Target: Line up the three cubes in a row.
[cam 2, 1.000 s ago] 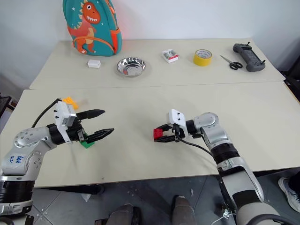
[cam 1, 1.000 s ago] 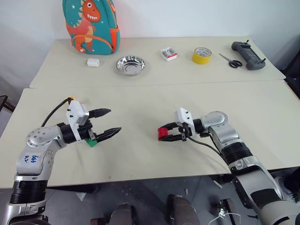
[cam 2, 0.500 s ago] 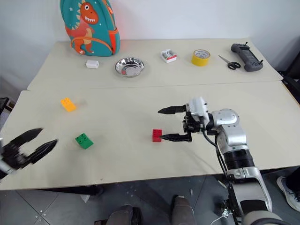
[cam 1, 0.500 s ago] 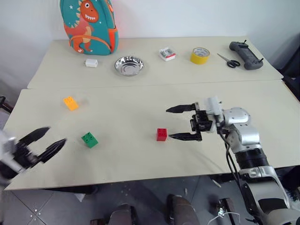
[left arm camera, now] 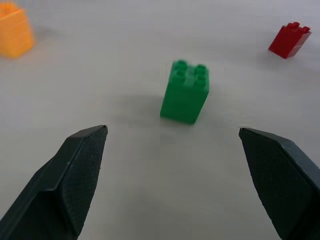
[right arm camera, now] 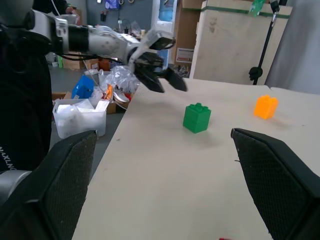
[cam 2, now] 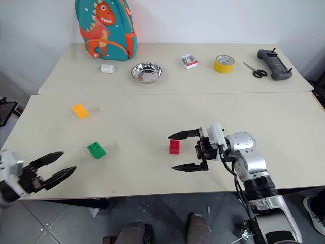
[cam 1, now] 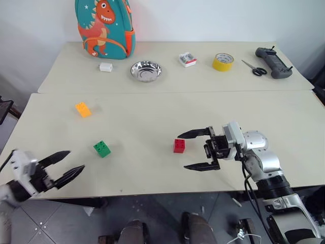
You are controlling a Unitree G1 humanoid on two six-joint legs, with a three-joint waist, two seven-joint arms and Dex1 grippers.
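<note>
Three cubes lie on the near table: an orange-yellow cube [cam 1: 83,109] at the far left, a green cube [cam 1: 101,148] nearer and a little right of it, and a red cube [cam 1: 179,146] near the middle. My right gripper [cam 1: 182,152] is open, pointing left, its fingertips spread wide just right of the red cube and apart from it. My left gripper [cam 1: 76,159] is open at the table's near left edge, well short of the green cube [left arm camera: 185,92], which stands upright ahead of its fingers.
On the back table stand a dinosaur backpack [cam 1: 104,25], a white block [cam 1: 105,66], a steel bowl [cam 1: 145,70], a small box [cam 1: 186,59], a yellow tape roll [cam 1: 223,61], scissors [cam 1: 252,67] and a black controller [cam 1: 274,55].
My right gripper opened, let go of the red cube and drew back from it. My left gripper pulled away from the green cube toward the near left edge. The camera shifted slightly.
</note>
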